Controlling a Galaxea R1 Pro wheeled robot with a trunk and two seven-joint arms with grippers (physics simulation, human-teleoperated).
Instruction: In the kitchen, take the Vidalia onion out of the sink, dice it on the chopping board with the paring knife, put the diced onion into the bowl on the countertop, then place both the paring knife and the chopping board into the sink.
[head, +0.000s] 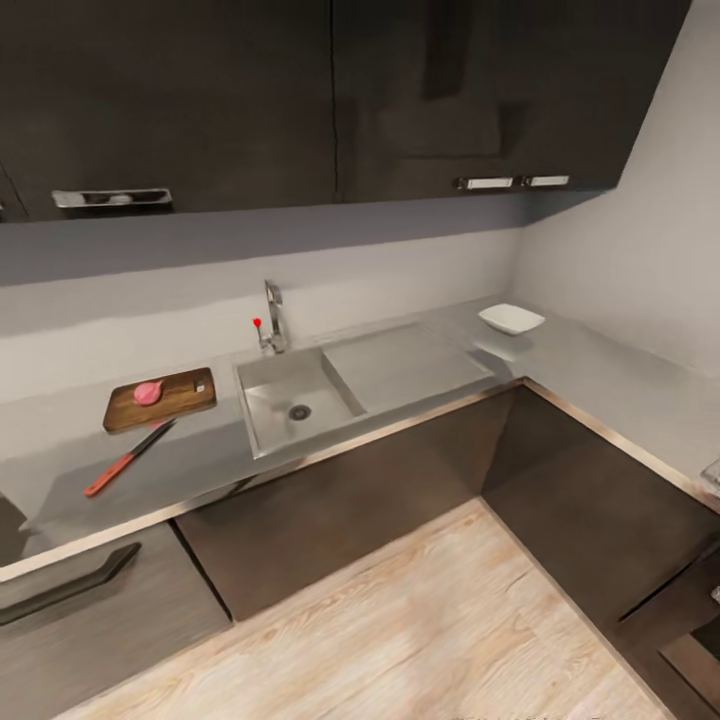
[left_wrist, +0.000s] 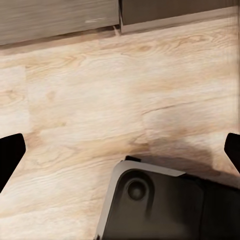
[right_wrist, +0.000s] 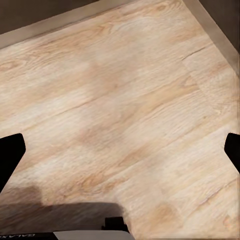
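Both grippers hang spread wide and empty over the wood floor (left_wrist: 100, 100), left gripper (left_wrist: 120, 150) and right gripper (right_wrist: 120, 150) alike. On the countertop (head: 420, 390), the Vidalia onion (head: 148, 392) sits on the chopping board (head: 160, 399) at 9 o'clock of the sink (head: 295, 398); the paring knife (head: 128, 459) lies just beside the board at its 7 o'clock; the bowl (head: 511, 318) sits at 2 o'clock. Risks, as I judge: the round onion rolling under the blade, or a reach nudging the knife off the counter's front edge.
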